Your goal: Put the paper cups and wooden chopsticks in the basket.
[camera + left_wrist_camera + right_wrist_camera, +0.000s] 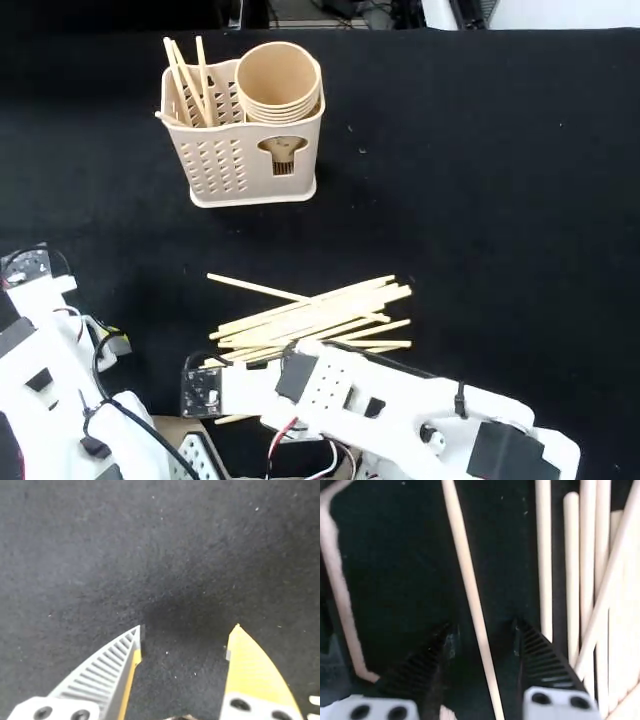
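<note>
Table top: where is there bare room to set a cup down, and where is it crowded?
Bare: the table right of the basket, the strip between basket and loose chopsticks, and left of the basket. Crowded: the near edge, with chopsticks, right arm and left arm.

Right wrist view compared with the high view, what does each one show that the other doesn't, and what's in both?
From the right wrist view you get the right gripper, fingers open, with one chopstick running between them. The high view adds the basket, with the stacked paper cups in one compartment and a few standing chopsticks in the other. Both share the loose chopsticks lying on the black table.
</note>
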